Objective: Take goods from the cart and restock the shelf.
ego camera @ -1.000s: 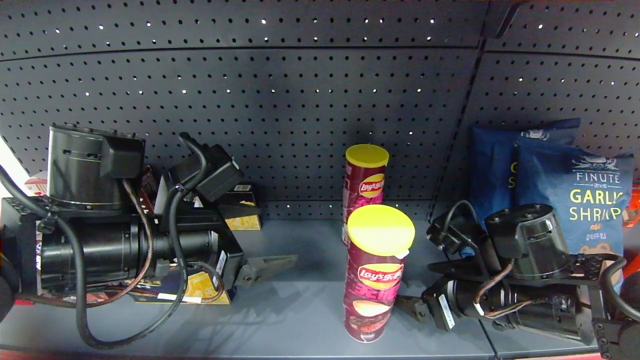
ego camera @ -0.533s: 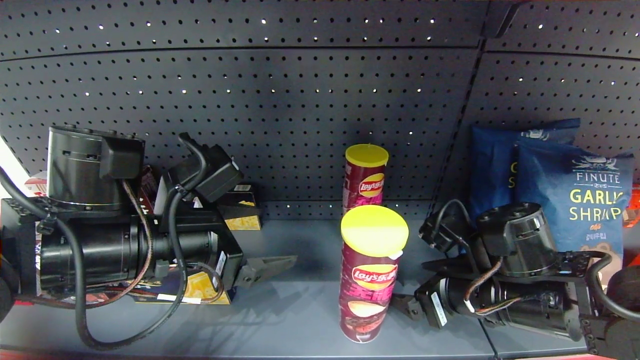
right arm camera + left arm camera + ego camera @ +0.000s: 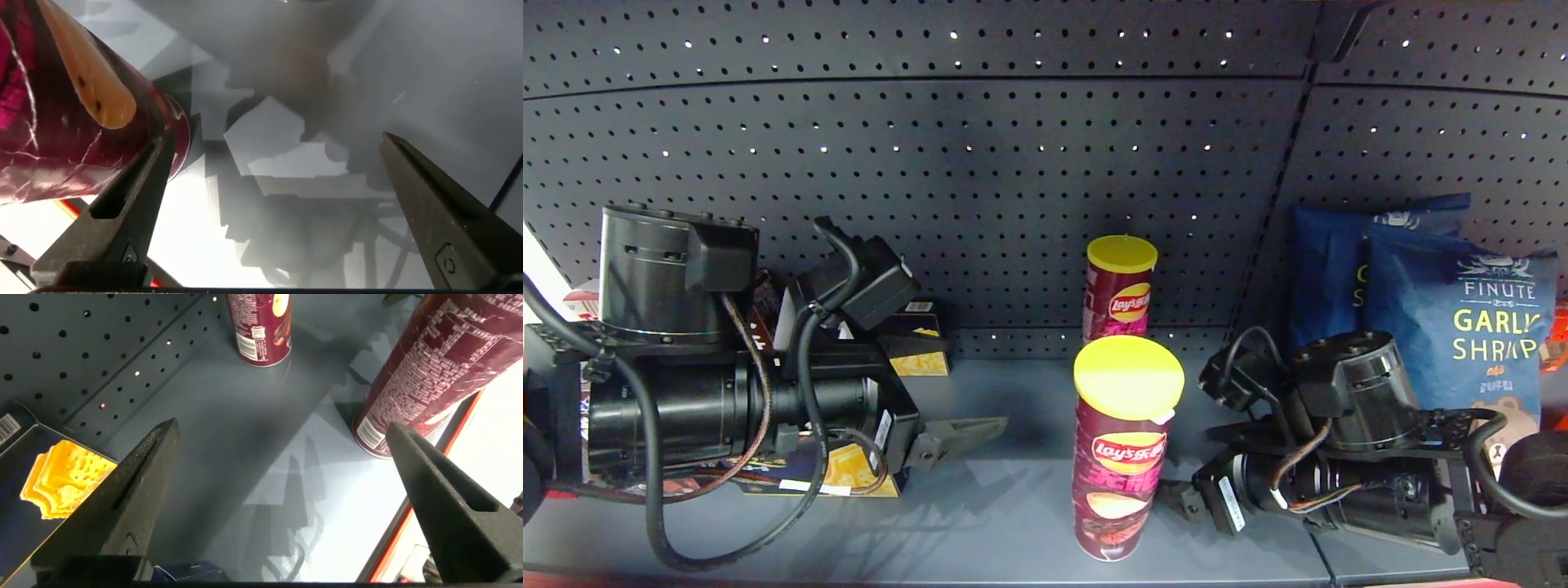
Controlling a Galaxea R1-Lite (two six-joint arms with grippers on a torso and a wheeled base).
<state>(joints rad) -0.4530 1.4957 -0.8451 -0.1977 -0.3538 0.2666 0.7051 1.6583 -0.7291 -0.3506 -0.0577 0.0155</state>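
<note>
Shelf [image 3: 1005,523] | front can [image 3: 1123,457] upright | left tool [image 3: 279,431] apart | right tool [image 3: 274,143] apart

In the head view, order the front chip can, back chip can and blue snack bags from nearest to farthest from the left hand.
From the left hand:
1. Front chip can, just to its right.
2. Back chip can, farther back and right.
3. Blue snack bags, far right.

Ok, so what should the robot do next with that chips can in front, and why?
Probably keep nudging the front can left with the right gripper. The can stands upright on the shelf, still sliding in front of the rear can, and the jaws are open.
</note>
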